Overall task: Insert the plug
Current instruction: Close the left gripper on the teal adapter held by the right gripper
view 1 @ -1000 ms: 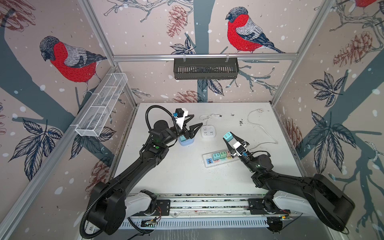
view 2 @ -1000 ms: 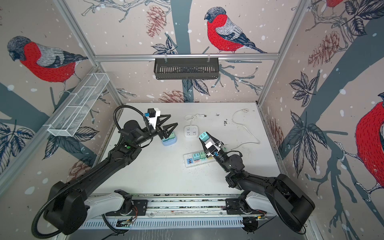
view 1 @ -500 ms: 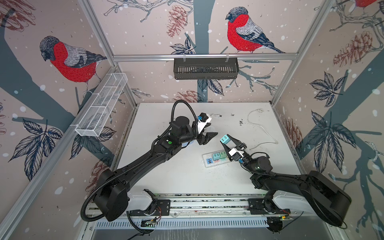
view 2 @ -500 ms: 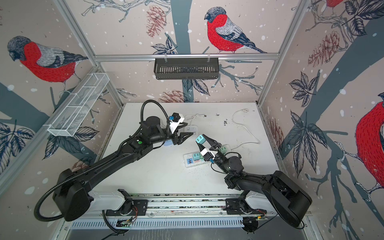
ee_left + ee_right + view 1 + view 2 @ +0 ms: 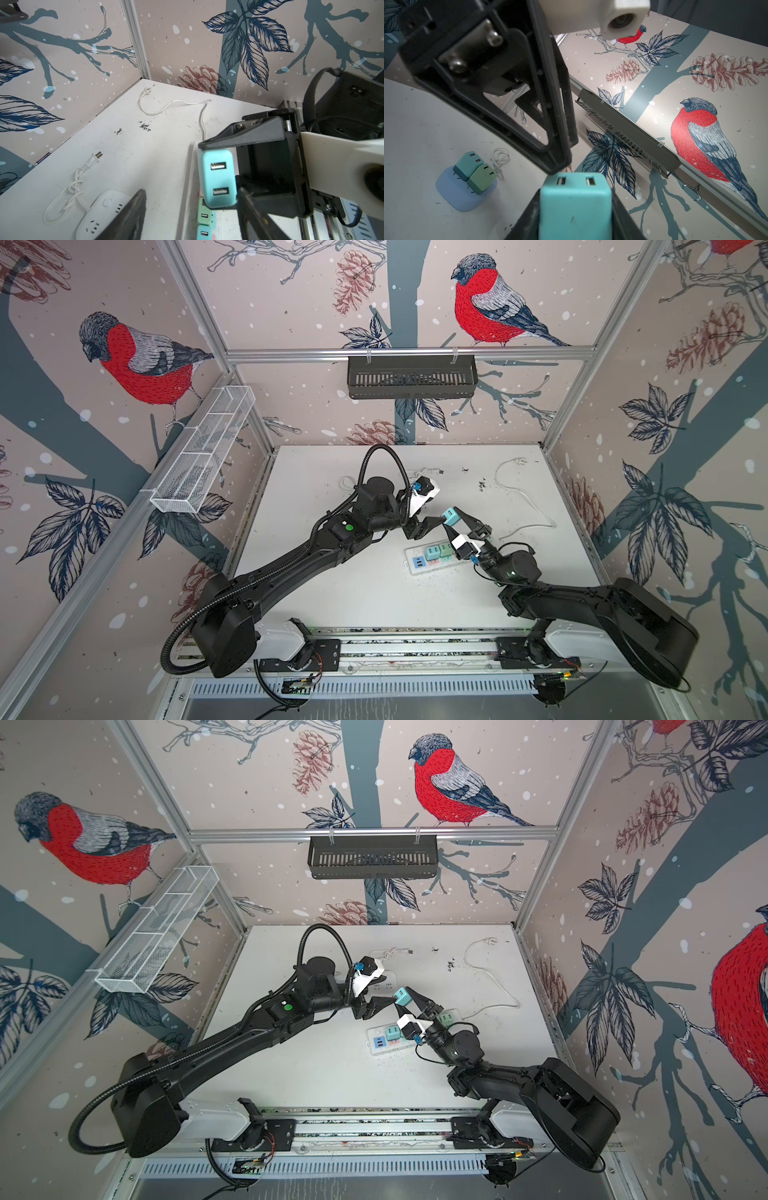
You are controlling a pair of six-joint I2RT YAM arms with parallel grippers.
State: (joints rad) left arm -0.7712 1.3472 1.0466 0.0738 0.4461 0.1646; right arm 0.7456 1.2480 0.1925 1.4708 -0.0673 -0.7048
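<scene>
My right gripper point(image 5: 457, 523) point(image 5: 575, 195) is shut on a teal two-port USB plug point(image 5: 450, 516) point(image 5: 401, 996) point(image 5: 574, 209), held in the air above the white power strip point(image 5: 436, 569) point(image 5: 386, 1050). Teal and green plugs sit in the strip. My left gripper point(image 5: 430, 526) point(image 5: 192, 190) is open and level with the held plug point(image 5: 217, 178). One of its fingers point(image 5: 548, 128) ends right at the plug's USB face. The plug's prongs are hidden.
A lavender holder point(image 5: 452, 193) at the left carries a teal and a green plug. A second white socket block point(image 5: 97, 216) with a knotted cord lies behind my left gripper. A loose white cable point(image 5: 519, 497) runs to the back right. A black basket point(image 5: 411, 377) hangs on the back wall.
My left arm has swung right, away from the lavender holder, up to the plug in my right gripper. The right gripper has tilted the plug up and leftward.
</scene>
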